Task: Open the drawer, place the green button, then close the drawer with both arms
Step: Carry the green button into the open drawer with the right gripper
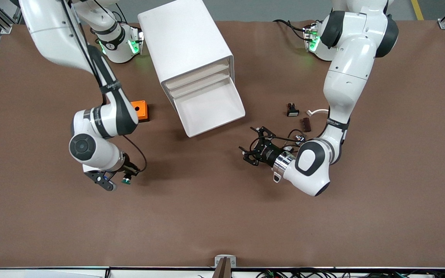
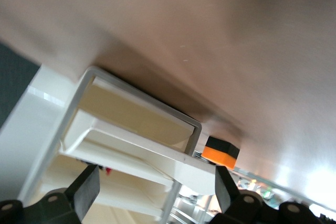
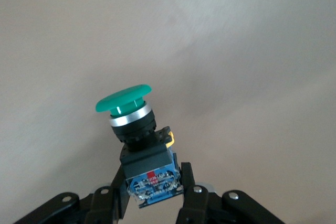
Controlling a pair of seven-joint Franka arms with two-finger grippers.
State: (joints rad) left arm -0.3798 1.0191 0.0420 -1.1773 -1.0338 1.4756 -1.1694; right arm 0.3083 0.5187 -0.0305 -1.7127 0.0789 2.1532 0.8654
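Low in the front view, toward the right arm's end of the tabletop [image 1: 207, 216]: right gripper [image 1: 116, 181], over bare brown surface. Pinches the button [image 1: 126, 180] between both fingers. In the right wrist view, grips the blue back part of the button [image 3: 137, 129], with the green cap sticking out clear of the right gripper [image 3: 152, 182]. Touches nothing else.

Upper middle of the frame: big white cabinet [image 1: 185, 42], with its middle drawer [image 1: 211, 106] pulled well out and showing nothing inside. Just beside the cabinet, toward the right arm's end: orange box [image 1: 140, 110], not part of the job.

Middle of the frame, over the tabletop: left gripper [image 1: 250, 152], aimed toward the drawer front. Spread wide and holding nothing. In the left wrist view, frames the drawer's front edge between the fingers of the left gripper [image 2: 155, 192] but stays apart from it. Moves, by the look of it.

Toward the left arm's end, on the tabletop: black switch with a white face [image 1: 292, 110], well apart from both grippers and best ignored.

Judged step: opening done, button in hand, placing next. Calls for carrying the button well across to above the open tray, keeping clear of the orange box and the cabinet wall, lowering inside the rim, then letting go. Afterwards likely needs a push on the cream front to close. Main risk: button tipping or rolling on its round cap once freed.
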